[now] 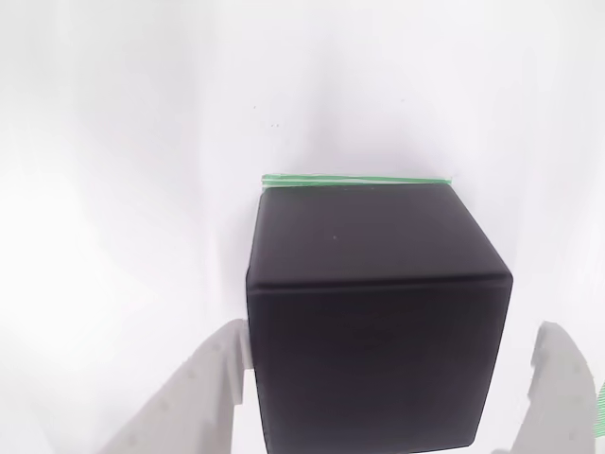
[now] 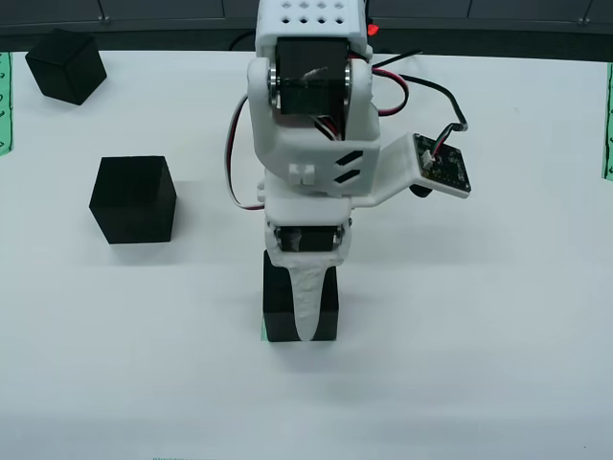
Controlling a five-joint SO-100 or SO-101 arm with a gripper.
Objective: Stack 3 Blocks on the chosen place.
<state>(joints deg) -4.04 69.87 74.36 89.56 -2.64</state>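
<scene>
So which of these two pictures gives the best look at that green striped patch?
The view that rides on the end effector: the green striped patch peeks out as a thin strip behind the black cube covering it. In the view from above, just a faint green sliver shows at that cube's lower left edge.

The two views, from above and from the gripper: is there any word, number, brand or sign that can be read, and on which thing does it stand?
None can be read.
Small circuit board on the arm: its marks are too small to read.
Three black cubes: plain faces, no text.
Green striped patch under the cube between the gripper fingers: stripes only, no letters.
</scene>
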